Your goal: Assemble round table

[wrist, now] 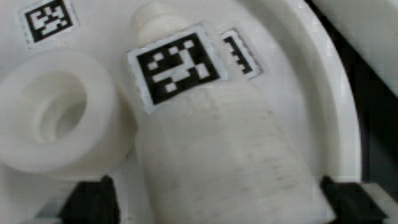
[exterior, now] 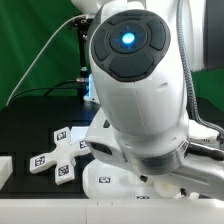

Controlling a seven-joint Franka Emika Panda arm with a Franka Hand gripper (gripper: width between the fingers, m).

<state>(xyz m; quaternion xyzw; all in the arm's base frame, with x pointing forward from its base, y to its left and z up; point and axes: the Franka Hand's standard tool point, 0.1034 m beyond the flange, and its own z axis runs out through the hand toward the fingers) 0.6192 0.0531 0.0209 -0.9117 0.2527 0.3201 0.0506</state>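
In the wrist view the white cylindrical post [wrist: 205, 130], with a square tag near its far end, runs between my gripper's [wrist: 217, 200] fingers [wrist: 89, 198]. Both black fingers are at its sides, but the gripper is not yet shut on it. The post is just over the round disc [wrist: 329, 90], beside the disc's raised centre socket [wrist: 54, 110]. In the exterior view the arm hides most of the gripper and the post. The disc [exterior: 105, 183] lies below the arm at the front. The cross-shaped foot piece [exterior: 58, 150] lies flat on the black table to the exterior view's left.
A white object [exterior: 4, 172] is cut off at the exterior view's left edge. A cable [exterior: 40, 60] hangs across the green backdrop behind the table. The arm's body fills the middle and right of the exterior view.
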